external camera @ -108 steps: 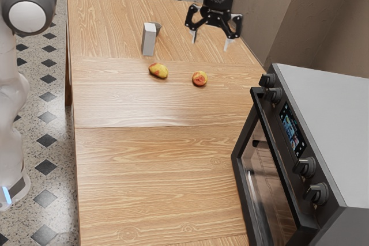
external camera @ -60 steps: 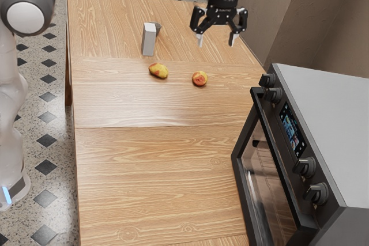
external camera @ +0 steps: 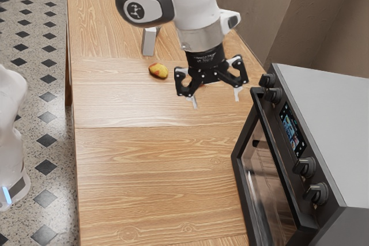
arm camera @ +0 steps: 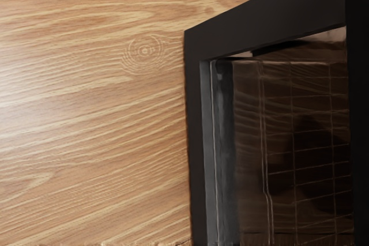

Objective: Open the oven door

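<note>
The oven door (external camera: 242, 191) looked shut, the whole opening left to do; the jaws stood wide and empty, near the door's handle (external camera: 276, 148) but not touching.

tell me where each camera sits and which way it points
Exterior view: beside the arm, raised, angled down across the table and the oven; the arm and its open gripper show.
Wrist view: on the hand, looking down at the wood and the oven door; a dark shape in the glass may be a reflection, I can't tell of what.
Shared: tabletop and oven door.
</note>
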Action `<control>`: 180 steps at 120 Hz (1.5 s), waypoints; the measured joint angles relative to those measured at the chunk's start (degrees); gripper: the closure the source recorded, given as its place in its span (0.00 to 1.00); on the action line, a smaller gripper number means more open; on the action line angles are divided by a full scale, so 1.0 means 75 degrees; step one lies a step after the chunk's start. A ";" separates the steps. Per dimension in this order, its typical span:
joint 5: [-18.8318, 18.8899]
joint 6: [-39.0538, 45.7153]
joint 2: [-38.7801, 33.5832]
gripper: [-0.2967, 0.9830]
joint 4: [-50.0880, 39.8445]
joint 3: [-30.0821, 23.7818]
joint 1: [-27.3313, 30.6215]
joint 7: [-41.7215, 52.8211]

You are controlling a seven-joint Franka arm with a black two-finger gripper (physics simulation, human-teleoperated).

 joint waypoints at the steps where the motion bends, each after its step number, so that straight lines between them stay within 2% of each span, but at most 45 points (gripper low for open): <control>1: -0.0005 0.0048 -0.0005 0.23 -0.0014 -0.0021 0.0012 -0.0013; 26: -0.0067 0.0914 0.0315 0.23 -0.0025 -0.0147 0.0256 -0.0274; 55: -0.0052 0.1353 0.0629 0.23 0.0108 -0.0159 0.0313 -0.0633; 117: -0.0025 0.1653 0.1122 0.23 0.0459 -0.0149 0.0482 -0.0950; 180: -0.0155 0.1732 0.1294 0.23 0.0176 -0.0142 0.0491 -0.1073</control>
